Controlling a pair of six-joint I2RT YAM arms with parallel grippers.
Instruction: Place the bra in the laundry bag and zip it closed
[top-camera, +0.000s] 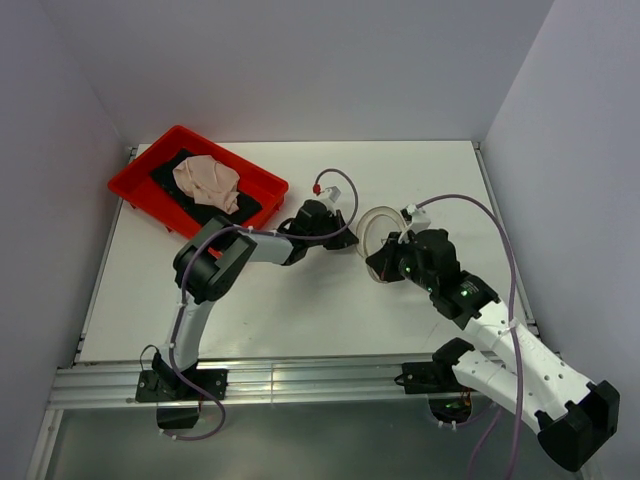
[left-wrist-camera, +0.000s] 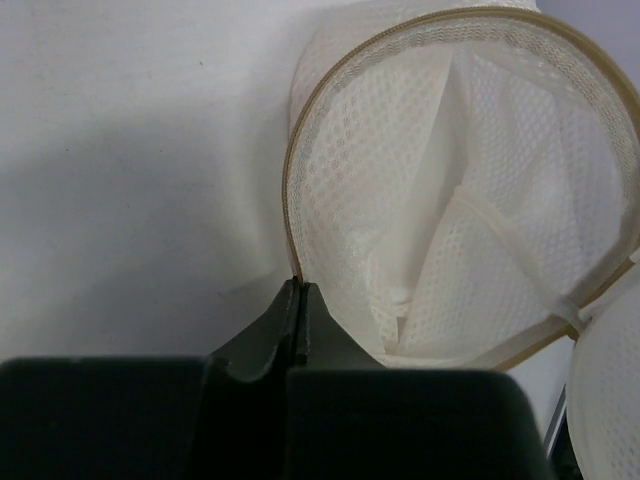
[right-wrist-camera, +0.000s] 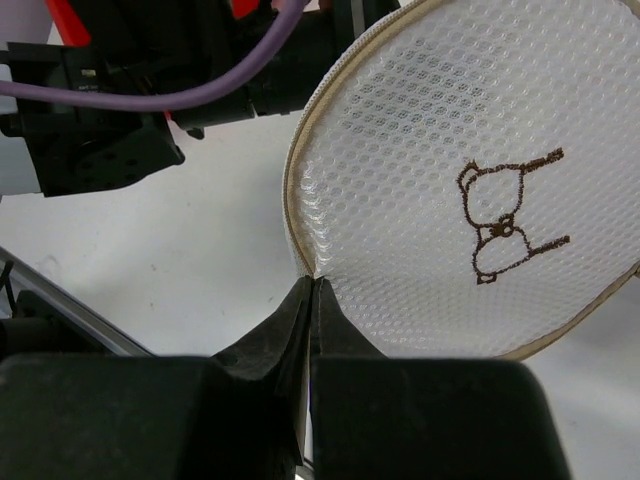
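At the near edge of the table (top-camera: 300, 310): two arm bases, left and right, both arms reaching in towards the middle.

Item 1, mid-table, right of centre: right gripper (right-wrist-camera: 312, 292). Jaws pressed together, pinching the tan rim of the laundry bag (top-camera: 376, 226).

Item 2, between the two grippers: laundry bag, white mesh, round. It stands on edge, off its flat side. The face with the small dark glasses-shaped mark (right-wrist-camera: 505, 225) is turned towards the right wrist. The unzipped mouth is turned towards the left wrist, with the mesh lining visible inside. Being circular, it has no clear long axis.

Item 3, just left of the bag: left gripper (left-wrist-camera: 298, 292). Jaws closed tight on the bag's rim at the edge of the opening.

Item 4, far left corner: red tray (top-camera: 128, 183), set at a slant to the table edges. It is lined with a black cloth (top-camera: 240, 205).

Item 5, in the tray, on the cloth: bra (top-camera: 207, 182), pale pink, crumpled in a heap. Its longer run lies roughly along the tray's length. It is well apart from the bag and touched by neither gripper.
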